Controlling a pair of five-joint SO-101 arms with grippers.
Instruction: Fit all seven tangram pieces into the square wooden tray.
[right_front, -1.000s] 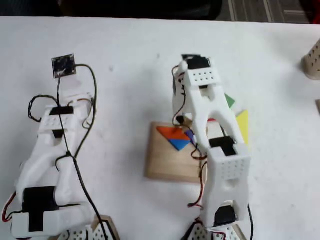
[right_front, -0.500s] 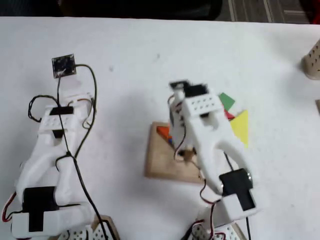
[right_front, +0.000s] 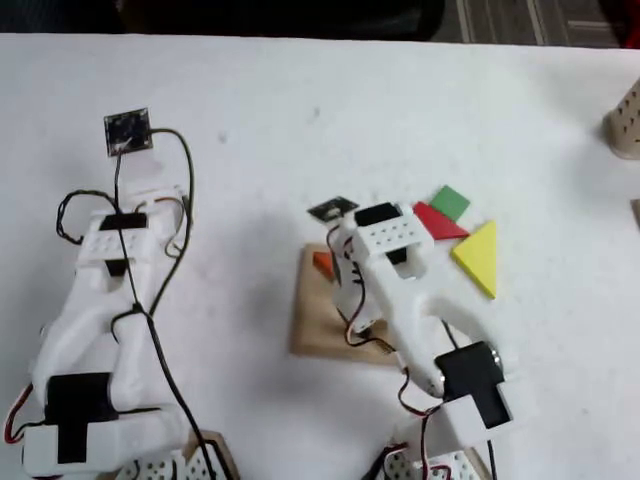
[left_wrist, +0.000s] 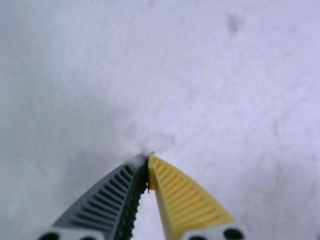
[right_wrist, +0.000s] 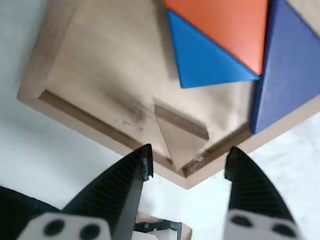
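Right gripper (right_wrist: 190, 152) hovers over corner of wooden tray (right_wrist: 100, 60), jaws apart, holding nothing. Inside tray: orange parallelogram (right_wrist: 225, 25), blue triangle (right_wrist: 205, 62), dark blue piece (right_wrist: 287, 65), plain wood triangle (right_wrist: 177, 135) near corner. Outside, near tray: red triangle (right_front: 438, 222), green square (right_front: 451, 203), yellow triangle (right_front: 478, 257). Left gripper (left_wrist: 148, 161) well apart, tips together at white table (left_wrist: 200, 75). Likely between placements. Next move calls for reach to an outside piece, jaws closing on its edges.

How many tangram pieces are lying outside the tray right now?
3: a green square, red triangle and yellow triangle, grouped on the table right of the tray. The right arm could hide more.
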